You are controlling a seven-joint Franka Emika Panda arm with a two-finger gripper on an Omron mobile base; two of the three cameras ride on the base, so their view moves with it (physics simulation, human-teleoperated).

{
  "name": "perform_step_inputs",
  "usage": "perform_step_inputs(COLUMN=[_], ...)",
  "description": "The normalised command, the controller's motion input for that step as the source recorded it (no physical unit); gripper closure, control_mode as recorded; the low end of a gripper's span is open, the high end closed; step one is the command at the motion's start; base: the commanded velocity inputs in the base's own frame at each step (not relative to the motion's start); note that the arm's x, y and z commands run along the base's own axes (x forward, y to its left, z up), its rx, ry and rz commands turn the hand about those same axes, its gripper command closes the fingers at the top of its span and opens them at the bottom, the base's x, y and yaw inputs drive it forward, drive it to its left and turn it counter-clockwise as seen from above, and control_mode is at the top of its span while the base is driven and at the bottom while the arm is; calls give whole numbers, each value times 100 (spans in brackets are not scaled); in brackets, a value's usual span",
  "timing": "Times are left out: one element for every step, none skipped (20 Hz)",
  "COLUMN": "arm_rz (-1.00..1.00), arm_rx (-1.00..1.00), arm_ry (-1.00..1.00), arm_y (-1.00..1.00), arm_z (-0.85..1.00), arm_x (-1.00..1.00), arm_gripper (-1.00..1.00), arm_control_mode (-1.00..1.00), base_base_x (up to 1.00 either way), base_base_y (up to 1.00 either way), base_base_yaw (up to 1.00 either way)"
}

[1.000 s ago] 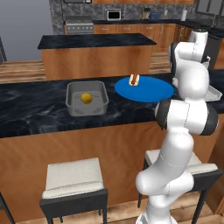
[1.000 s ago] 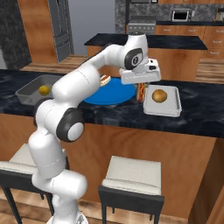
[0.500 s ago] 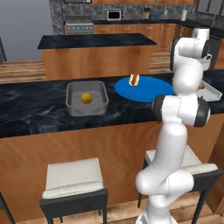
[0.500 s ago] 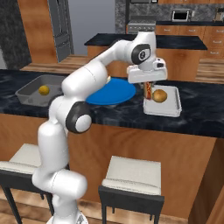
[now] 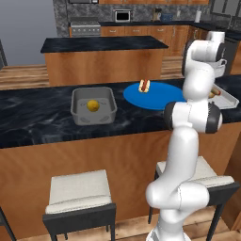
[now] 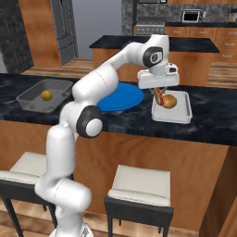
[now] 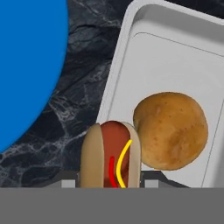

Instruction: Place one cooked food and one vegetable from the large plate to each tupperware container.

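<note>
The gripper (image 6: 159,95) hung over the near-left edge of the shallow pale tray (image 6: 183,113), clenched on 1 hot dog (image 7: 111,155); in the hand view the bun sat between the 2 dark finger tips, sausage face up with a yellow and a red stripe. In the right base view the held hot dog (image 6: 159,96) hung tilted just beside the golden-brown ball (image 6: 170,101), which lay inside the tray. The hand view showed that ball (image 7: 170,130) resting on the tray floor (image 7: 175,65), close to the bun; I could not tell whether they touched. The tray's left rim lay just beside the blue plate (image 7: 26,61), with dark marbled counter (image 7: 83,87) between them. In the left base view the second hot dog (image 5: 144,85) lay on the far part of the blue plate (image 5: 155,97). The deep grey tub (image 5: 94,106) stood on the counter to the left of the plate, near but apart, and held the small yellow ball (image 5: 92,105). 2 stools (image 5: 80,195) stood under the counter's front edge. A second dark-topped island (image 5: 103,44) stood behind.
</note>
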Motion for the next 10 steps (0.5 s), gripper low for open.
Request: perform_step_inputs(arm_rz=[7,5,3,0,0,0,0,0,0,0], arm_rx=[0,0,0,0,0,0,0,-2,-3,-2], arm_ry=[0,0,-1,-1,0,0,-1,-2,-5,-6], arm_y=[0,0,0,-1,0,0,0,-4,-12,-22], arm_z=[-4,-5,-12,-21,-34,-44,-50,-46,-37,-28], arm_x=[16,6,0,0,0,0,0,0,0,0], arm_gripper=[100,100,100,100,100,100,100,100,100,100], arm_control_mode=[-100,-100,-100,-100,-100,-100,-100,-100,-100,-100], base_base_x=[0,0,0,0,0,0,0,0,0,0], base_base_y=[0,0,0,0,0,0,0,0,0,0], base_base_yaw=[0,0,0,0,0,0,0,0,0,0])
